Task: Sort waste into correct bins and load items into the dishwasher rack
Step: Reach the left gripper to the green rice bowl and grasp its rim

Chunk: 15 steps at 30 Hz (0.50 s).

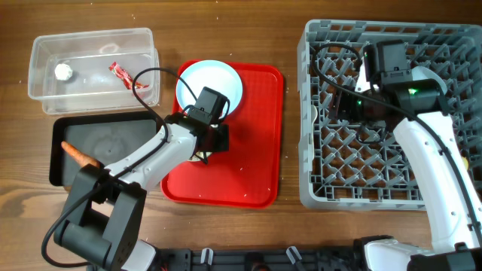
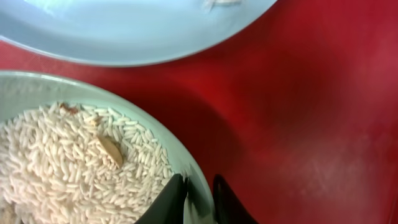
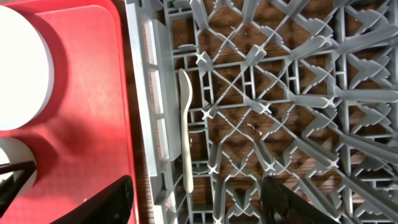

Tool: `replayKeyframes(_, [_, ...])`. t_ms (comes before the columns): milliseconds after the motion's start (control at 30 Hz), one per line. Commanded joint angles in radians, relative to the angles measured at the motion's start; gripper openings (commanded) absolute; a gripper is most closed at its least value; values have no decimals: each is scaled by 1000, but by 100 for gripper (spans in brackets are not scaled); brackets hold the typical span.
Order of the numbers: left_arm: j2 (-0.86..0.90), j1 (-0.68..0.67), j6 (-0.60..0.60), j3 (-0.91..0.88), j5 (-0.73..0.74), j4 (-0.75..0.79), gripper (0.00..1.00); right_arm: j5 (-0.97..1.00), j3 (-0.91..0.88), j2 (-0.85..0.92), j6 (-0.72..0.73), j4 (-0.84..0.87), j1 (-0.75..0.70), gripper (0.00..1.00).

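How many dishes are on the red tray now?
2. A pale-blue plate at the far end of the tray, and a bowl of rice beside it at the left gripper. The arm may hide more.

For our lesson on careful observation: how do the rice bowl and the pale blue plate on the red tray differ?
The bowl holds white rice; the plate is almost bare, with one small white scrap. The bowl's rim sits between the fingers of the left gripper; the plate is not gripped. The bowl looks greenish, the plate bluer. Both are round and rest on the red tray.
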Motion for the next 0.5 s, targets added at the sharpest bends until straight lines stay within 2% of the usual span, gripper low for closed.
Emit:
replayKeyframes(0, [13, -5, -44, 8, -1, -27, 14, -9, 1, -3, -17, 3, -2, 67])
replayKeyframes(67, [13, -5, -48, 5, 0, -26, 10, -9, 1, -3, -17, 3, -2, 67])
replayKeyframes(267, [24, -5, -60, -11, -26, -28, 8, -9, 1, -3, -17, 2, -2, 67])
replayKeyframes(333, [26, -5, -69, -11, -27, -27, 4, -9, 1, -3, -18, 2, -2, 67])
replayKeyframes(467, [25, -5, -70, -11, -27, -27, 4, -9, 1, -3, -19, -1, -2, 66])
